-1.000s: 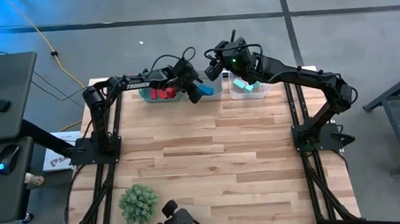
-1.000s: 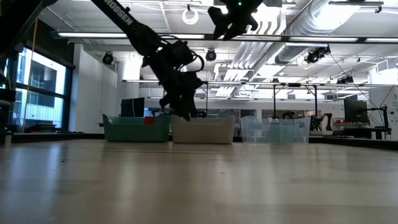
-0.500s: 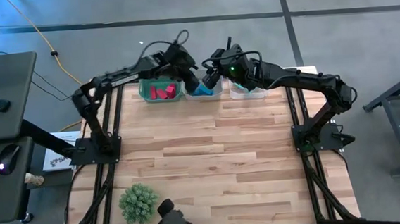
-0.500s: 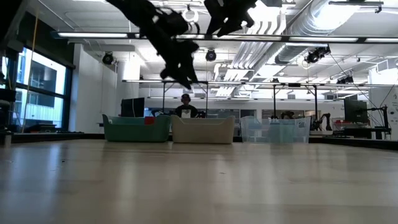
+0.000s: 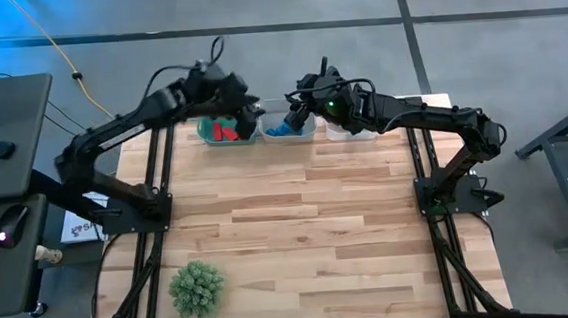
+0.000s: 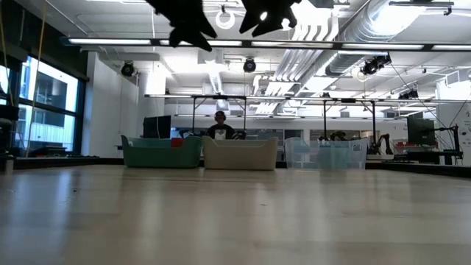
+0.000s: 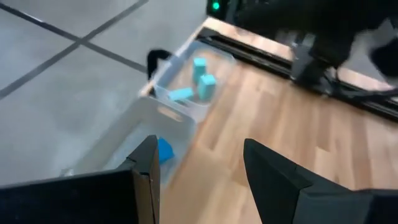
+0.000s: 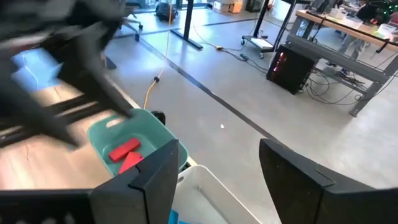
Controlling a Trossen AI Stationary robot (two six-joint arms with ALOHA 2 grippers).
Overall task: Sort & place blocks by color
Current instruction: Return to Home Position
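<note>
Three bins stand in a row at the table's far edge. The teal bin holds red blocks. The white bin holds blue blocks. The clear bin holds light teal blocks; my right arm covers most of it in the high view. My left gripper is open and empty, high above the gap between the teal and white bins. My right gripper is open and empty, high over the white bin. In the low view both grippers show only at the top edge.
A green spiky ball rests near the table's near left corner. The wooden tabletop lies bare between it and the bins. A person sits in the room beyond the far edge. The two grippers hang close together above the bins.
My left gripper has risen from the white bin's rim to high above the table and swung toward the left, over the teal bin's side. My right gripper has barely moved and is still above the white bin, staying high.
</note>
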